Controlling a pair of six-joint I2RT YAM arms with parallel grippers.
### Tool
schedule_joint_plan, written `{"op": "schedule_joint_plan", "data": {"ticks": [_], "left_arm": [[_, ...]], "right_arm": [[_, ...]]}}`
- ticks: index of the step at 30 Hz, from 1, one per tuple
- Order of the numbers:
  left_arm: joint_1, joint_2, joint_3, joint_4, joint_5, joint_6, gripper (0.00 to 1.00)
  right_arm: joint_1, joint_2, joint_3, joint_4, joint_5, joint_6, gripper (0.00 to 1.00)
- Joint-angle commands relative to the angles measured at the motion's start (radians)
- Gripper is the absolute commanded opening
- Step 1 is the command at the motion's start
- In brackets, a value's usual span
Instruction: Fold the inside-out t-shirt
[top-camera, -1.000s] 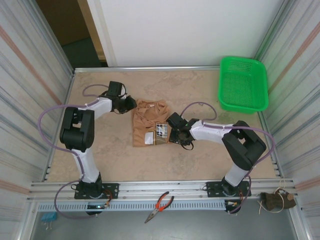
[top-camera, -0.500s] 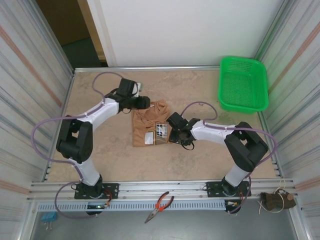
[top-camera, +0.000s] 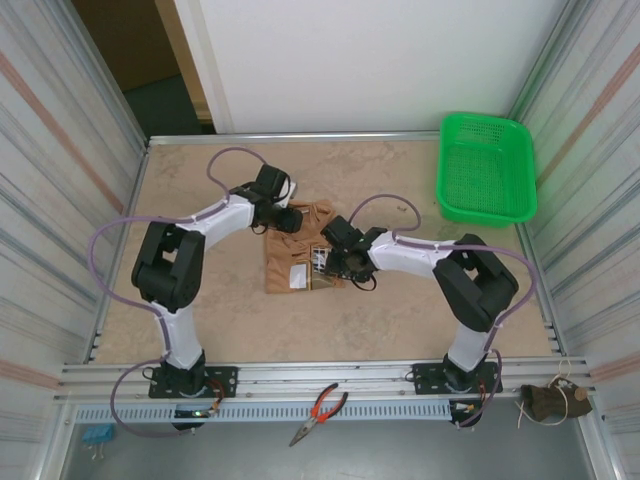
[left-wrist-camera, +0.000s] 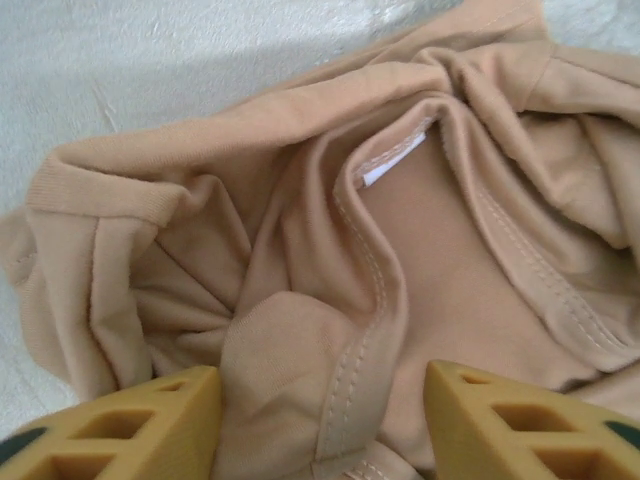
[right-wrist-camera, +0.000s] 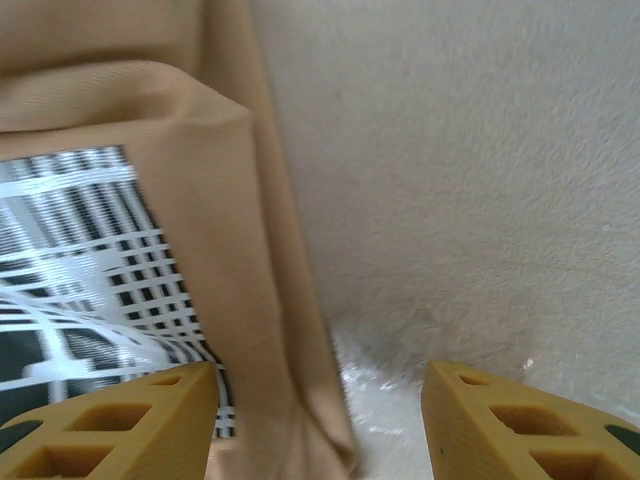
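The inside-out t-shirt (top-camera: 297, 248) lies mid-table as a compact tan bundle, with a black-and-white checked patch (top-camera: 320, 262) on its right part. My left gripper (top-camera: 294, 219) is over the shirt's far end and is open. In the left wrist view, rumpled fabric and a stitched seam (left-wrist-camera: 350, 370) lie between the fingers of my left gripper (left-wrist-camera: 320, 420), and the collar with its small white tag (left-wrist-camera: 392, 160) sits just beyond. My right gripper (top-camera: 337, 262) is at the shirt's right edge, open. In the right wrist view, my right gripper (right-wrist-camera: 318, 420) straddles the folded edge (right-wrist-camera: 290, 330), with bare table under the right finger.
A green basket (top-camera: 486, 168) stands at the back right corner. Red-handled pliers (top-camera: 318, 410) lie on the front rail between the arm bases. Striped, curtain-like walls close in the table (top-camera: 200, 320) on both sides.
My left gripper has swung right from beside the shirt's upper left corner to over its collar end. My right gripper has shifted up and left onto the shirt's right edge and opened wider.
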Motion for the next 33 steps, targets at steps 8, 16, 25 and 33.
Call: {"op": "schedule_joint_plan", "data": {"ticks": [8,16,25,33], "left_arm": [[0.085,-0.011,0.083,-0.02,0.016,-0.162,0.0],[0.252,-0.026,-0.003,0.157,0.257,-0.425,0.0],[0.291,0.065,0.011,0.232,0.361,-0.482,0.27],[0.3,-0.037,0.015,0.148,0.368,-0.392,0.65]], "right_arm": [[-0.001,0.053,-0.039,-0.058,0.034,0.002,0.5],[-0.003,0.085,-0.05,-0.06,0.032,0.008,0.48],[-0.002,0.097,-0.051,-0.06,0.027,0.009,0.47],[-0.079,-0.068,0.015,-0.109,0.005,-0.131,0.47]]}}
